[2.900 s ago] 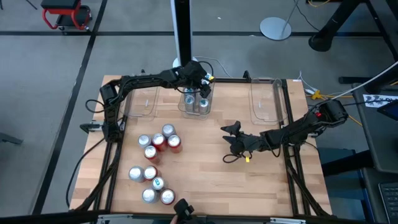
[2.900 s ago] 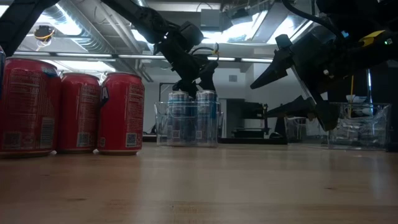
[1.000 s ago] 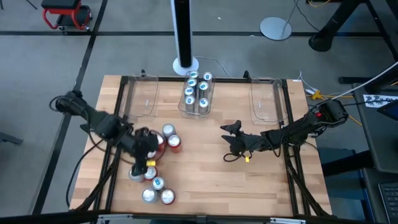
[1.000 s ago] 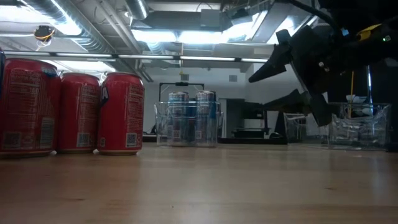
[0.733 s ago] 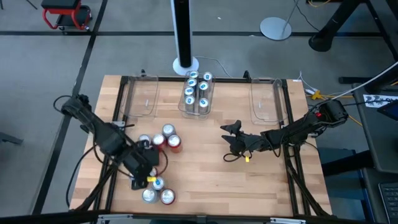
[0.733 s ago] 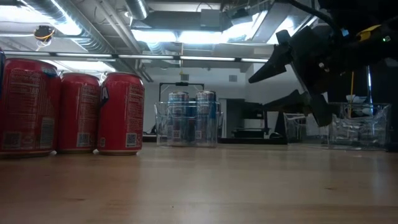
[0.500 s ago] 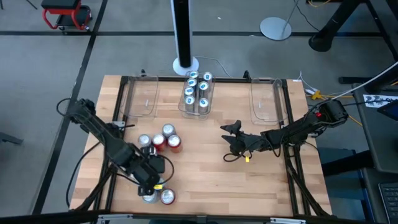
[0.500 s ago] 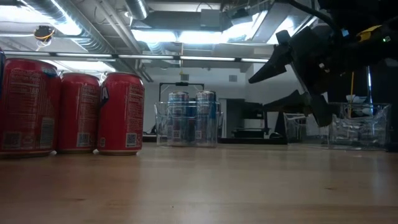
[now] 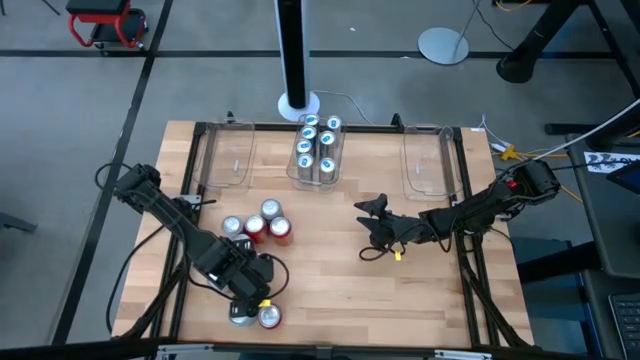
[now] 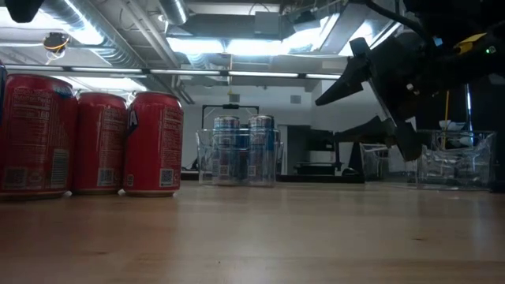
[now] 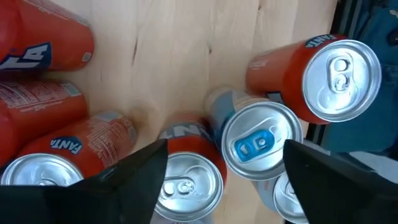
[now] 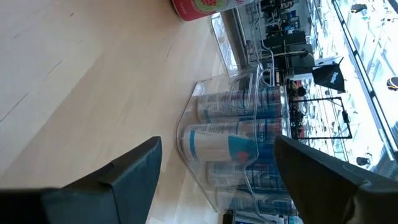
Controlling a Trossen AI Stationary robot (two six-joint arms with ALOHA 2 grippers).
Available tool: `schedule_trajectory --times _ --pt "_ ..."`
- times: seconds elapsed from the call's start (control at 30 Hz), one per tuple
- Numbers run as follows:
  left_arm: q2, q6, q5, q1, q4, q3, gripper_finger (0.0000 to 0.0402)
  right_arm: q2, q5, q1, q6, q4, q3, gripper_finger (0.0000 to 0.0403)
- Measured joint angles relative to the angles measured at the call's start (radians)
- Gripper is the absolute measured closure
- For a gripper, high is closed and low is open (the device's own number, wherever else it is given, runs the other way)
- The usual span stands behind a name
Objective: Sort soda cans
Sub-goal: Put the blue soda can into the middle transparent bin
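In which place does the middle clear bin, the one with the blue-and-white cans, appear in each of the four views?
High view: middle bin at the table's far edge, centre.
Low view: centre, in the background.
Right wrist view: centre right, lying sideways in the picture.
Left wrist view: not in it.
Shared landmark: the red cans on the wood nearer than the bin, left in the low view, at the top edge in the right wrist view.
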Motion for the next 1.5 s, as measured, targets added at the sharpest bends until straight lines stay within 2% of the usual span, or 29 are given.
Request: schedule_trajectory --times 0.2,0.37,0.53,0.67,1.5 --pt "0.0 -0.001 0.014 0.0 0.0 0.0 0.0031 0.0 0.0 0.0 0.0 0.0 0.0 0.0093" --pt "0.0 -0.023 0.052 -0.012 0.002 0.0 0.0007 0.0 0.0 0.0 0.0 0.0 0.0 0.0093" --pt "0.0 -0.126 0.052 -0.017 0.049 0.0 0.0007 0.0 0.0 0.0 0.0 0.0 0.0 0.0093" --pt "0.009 -0.121 0.034 -0.018 0.094 0.001 0.0009 0.0 0.0 0.0 0.0 0.0 0.0 0.0093" --pt "0.101 -0.085 0.009 -0.042 0.071 0.001 0.0011 0.0 0.0 0.0 0.006 -0.014 0.0 0.0093"
